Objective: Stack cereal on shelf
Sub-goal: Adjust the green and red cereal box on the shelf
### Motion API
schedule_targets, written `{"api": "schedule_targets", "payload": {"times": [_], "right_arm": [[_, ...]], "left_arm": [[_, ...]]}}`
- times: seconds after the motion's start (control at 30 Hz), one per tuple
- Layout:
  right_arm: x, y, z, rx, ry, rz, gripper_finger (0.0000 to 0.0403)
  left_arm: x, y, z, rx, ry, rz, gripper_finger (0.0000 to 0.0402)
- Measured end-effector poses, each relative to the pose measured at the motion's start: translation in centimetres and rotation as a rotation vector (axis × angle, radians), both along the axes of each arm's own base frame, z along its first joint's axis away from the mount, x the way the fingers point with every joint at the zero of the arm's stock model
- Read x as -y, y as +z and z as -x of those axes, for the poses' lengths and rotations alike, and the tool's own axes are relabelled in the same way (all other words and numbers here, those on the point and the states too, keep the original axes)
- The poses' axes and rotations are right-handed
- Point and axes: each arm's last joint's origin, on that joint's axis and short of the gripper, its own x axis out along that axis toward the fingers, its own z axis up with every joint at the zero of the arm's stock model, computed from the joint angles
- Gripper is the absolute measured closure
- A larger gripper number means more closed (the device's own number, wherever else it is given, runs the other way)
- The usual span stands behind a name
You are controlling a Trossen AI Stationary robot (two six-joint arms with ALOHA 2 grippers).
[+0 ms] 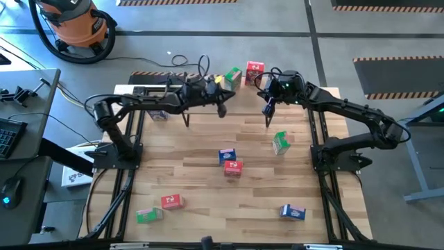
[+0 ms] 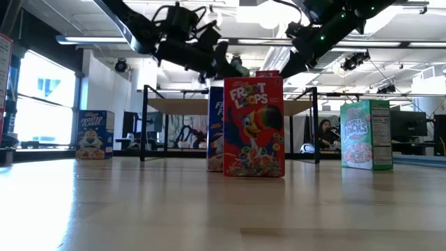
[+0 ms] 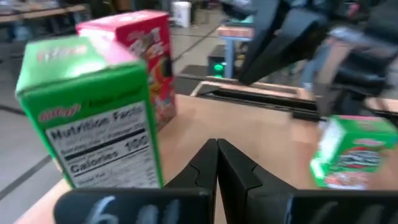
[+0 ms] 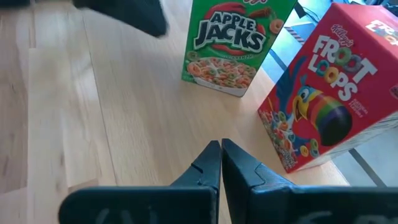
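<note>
Both grippers are held above the far part of the table, fingers pressed together on nothing — the left gripper [image 1: 222, 111] near the middle, the right gripper [image 1: 268, 111] just to its right. On the shelf [image 1: 208, 85] at the far edge a green box [image 1: 232, 76] and a red box [image 1: 254, 71] are already set, close beside each other. The remaining cereal is scattered over the tabletop [image 1: 201, 149]: a green box on the right [image 1: 280, 143], a blue box [image 1: 227, 155] touching a red one [image 1: 233, 168] near the centre, a red box at near left [image 1: 171, 201] with a green one [image 1: 148, 214] beside it, and a blue box at near right [image 1: 292, 212].

The boxes are judged light and stiff-walled but crushable — thin printed cardboard, glossy and somewhat slippery, with flat faces and sharp edges. A moderate pinch across the two narrow side panels is probably safest; a lying box would likely need tilting first.
</note>
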Motion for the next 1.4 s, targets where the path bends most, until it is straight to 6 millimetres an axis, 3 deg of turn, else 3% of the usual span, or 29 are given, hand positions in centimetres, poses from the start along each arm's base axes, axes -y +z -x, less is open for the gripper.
{"api": "schedule_targets", "payload": {"times": [0.37, 0.83, 1.4], "right_arm": [[0.0, 0.0, 0.0, 0.005, -0.006, -0.008, 0.0403], [0.0, 0.0, 0.0, 0.005, -0.006, -0.008, 0.0403], [0.0, 0.0, 0.0, 0.007, -0.008, -0.010, 0.0403]], "left_arm": [[-2.2, -2.9, -0.2, -0.033, 0.161, 0.036, 0.0401], [-4.7, -2.3, 1.3, 0.005, 0.236, 0.029, 0.0401], [-4.4, -2.3, 1.2, 0.019, -0.004, 0.074, 0.0402]]}}
